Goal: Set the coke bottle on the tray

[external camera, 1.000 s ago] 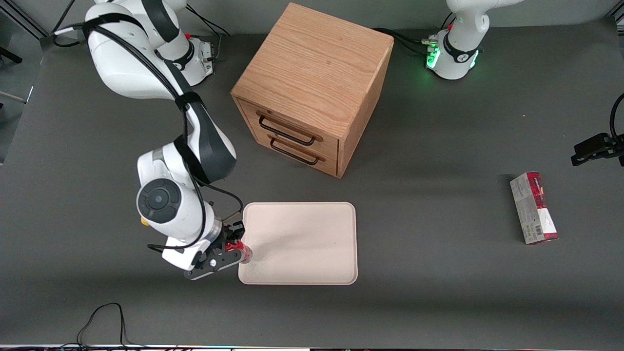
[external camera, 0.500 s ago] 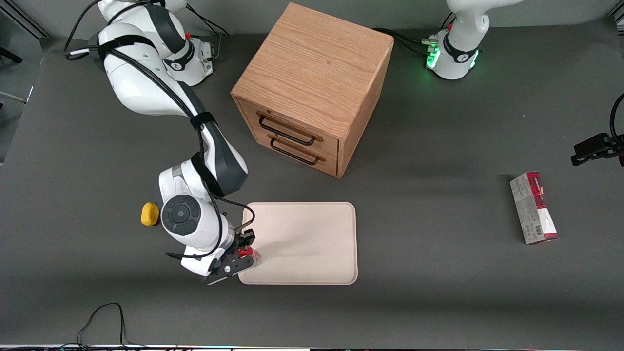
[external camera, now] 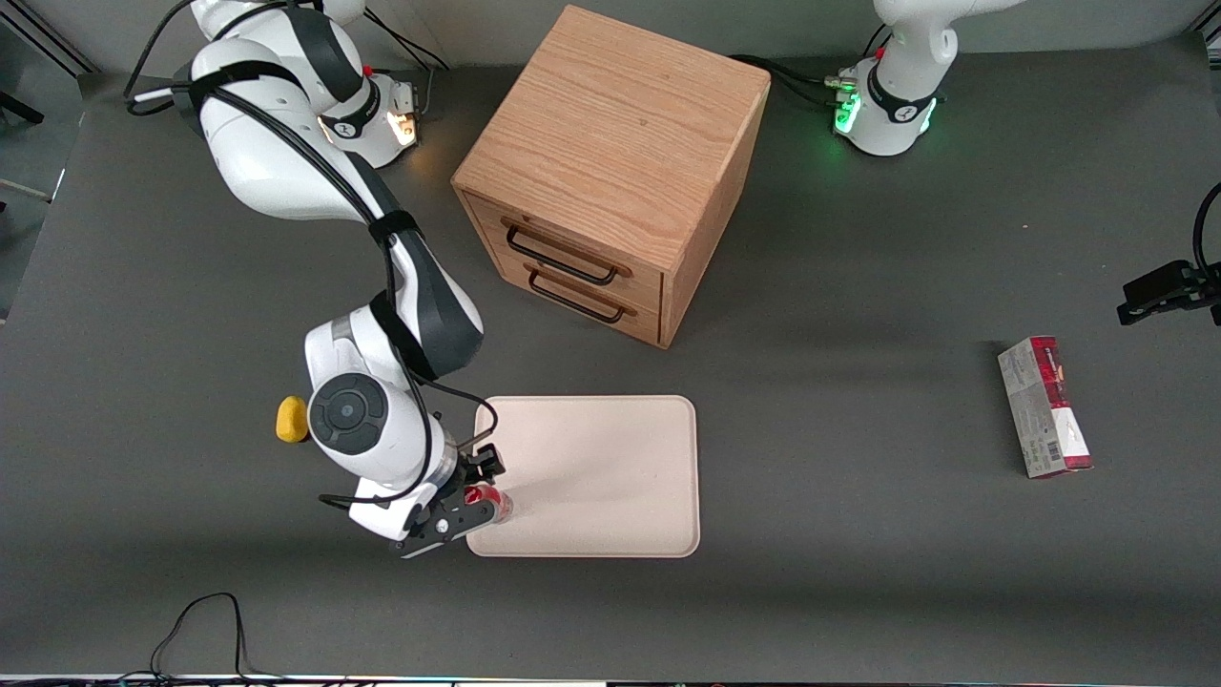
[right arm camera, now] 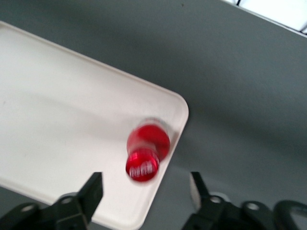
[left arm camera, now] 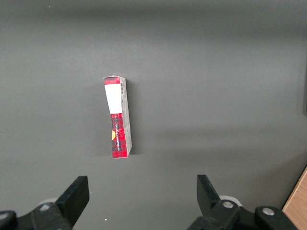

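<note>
The coke bottle (external camera: 490, 500), small and red with a red cap, stands upright on the cream tray (external camera: 601, 477), in the tray's corner nearest the front camera at the working arm's end. In the right wrist view the bottle (right arm camera: 147, 149) is seen from above, just inside the tray's rounded corner (right arm camera: 72, 115). My right gripper (external camera: 474, 504) hovers directly over the bottle. It also shows in the right wrist view (right arm camera: 145, 189), open, with its fingers (right arm camera: 94, 188) spread wide and clear of the cap.
A wooden drawer cabinet (external camera: 610, 172) stands farther from the front camera than the tray. A yellow object (external camera: 292, 420) lies beside the right arm's wrist. A red-and-grey carton (external camera: 1044, 407) lies toward the parked arm's end, also in the left wrist view (left arm camera: 118, 120).
The right arm moved toward the tray, bringing the bottle from the tray's edge to just inside its corner. In the last half second the wrist barely shifted.
</note>
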{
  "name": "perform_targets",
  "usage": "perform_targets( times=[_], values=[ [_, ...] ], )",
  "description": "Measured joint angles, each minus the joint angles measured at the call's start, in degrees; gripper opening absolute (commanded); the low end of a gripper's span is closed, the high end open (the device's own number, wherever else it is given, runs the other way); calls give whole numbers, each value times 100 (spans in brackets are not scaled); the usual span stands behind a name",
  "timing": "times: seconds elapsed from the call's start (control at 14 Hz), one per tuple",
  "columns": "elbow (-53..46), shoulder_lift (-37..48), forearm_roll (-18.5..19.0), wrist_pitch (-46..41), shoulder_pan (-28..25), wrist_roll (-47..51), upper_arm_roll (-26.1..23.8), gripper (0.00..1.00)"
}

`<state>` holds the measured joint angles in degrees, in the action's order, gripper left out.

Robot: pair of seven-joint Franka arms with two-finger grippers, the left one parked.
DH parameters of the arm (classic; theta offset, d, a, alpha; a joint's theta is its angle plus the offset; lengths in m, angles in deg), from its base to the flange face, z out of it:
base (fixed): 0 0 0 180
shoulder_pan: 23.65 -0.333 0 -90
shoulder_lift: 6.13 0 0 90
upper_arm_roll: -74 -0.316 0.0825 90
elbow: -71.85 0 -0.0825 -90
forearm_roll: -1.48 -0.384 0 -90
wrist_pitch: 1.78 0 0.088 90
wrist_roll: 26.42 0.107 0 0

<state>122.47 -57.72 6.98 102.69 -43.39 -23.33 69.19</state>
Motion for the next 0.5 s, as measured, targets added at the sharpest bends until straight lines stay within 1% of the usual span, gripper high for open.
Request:
perform_targets(
  times=[0.29, 0.43, 0.5],
  values=[
    [-129, 780, 3, -1532, 34, 0, 52, 100],
    [-109, 1281, 10, -2276, 98, 0, 160, 100],
    [-46, 1549, 11, -2501, 134, 0, 239, 100]
  ],
)
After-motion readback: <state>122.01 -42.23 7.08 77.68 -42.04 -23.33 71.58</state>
